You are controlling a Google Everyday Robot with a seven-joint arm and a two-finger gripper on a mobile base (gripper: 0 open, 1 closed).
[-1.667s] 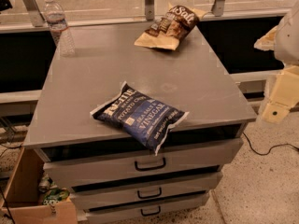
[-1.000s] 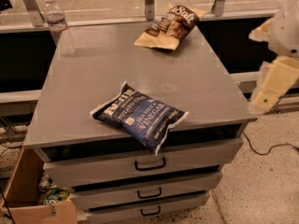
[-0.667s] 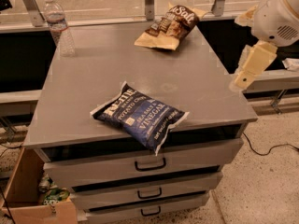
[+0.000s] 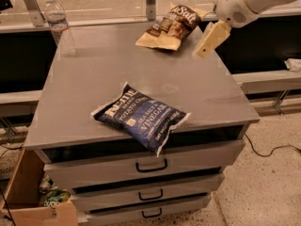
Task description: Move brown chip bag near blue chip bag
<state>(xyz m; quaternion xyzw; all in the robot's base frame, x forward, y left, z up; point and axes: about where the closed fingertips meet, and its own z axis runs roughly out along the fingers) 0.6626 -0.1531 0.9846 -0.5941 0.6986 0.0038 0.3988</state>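
The brown chip bag [image 4: 170,26] lies at the far right of the grey cabinet top [image 4: 94,74], dark brown on top with a tan lower part. The blue chip bag [image 4: 141,117] lies near the front edge, its corner hanging slightly over the top drawer. My gripper [image 4: 209,39] hangs from the white arm at the upper right, above the cabinet's right rear edge, just right of the brown bag and apart from it. It holds nothing that I can see.
A clear water bottle [image 4: 60,26] stands at the far left corner of the cabinet. The cabinet has three drawers [image 4: 150,166] in front. A cardboard box [image 4: 33,197] with clutter sits on the floor at the lower left. A cable runs across the floor at right.
The arm has swung in from the right edge of the view, up and leftward, so the gripper is now beside the brown bag. Both bags and the bottle have not moved.
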